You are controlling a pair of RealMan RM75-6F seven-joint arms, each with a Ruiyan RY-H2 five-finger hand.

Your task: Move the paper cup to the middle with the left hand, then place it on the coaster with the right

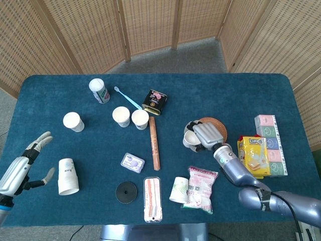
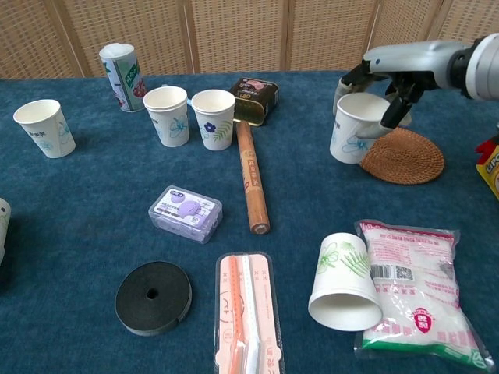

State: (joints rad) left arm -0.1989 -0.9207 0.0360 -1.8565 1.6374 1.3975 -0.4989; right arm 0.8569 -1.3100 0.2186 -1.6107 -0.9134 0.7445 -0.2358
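Fingers, head view: right hand (image 1: 206, 135) wraps the paper cup (image 1: 190, 139) at the coaster (image 1: 216, 126) edge; left hand (image 1: 22, 168) spread, empty.
Chest view: cup lifted, overlapping the coaster's near-left rim.
Progress: judged late; setting down and release remain.

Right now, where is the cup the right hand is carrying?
The paper cup is held in the right hand, right of table centre, at the left edge of the woven coaster. It appears lifted and tilted, not yet on it.
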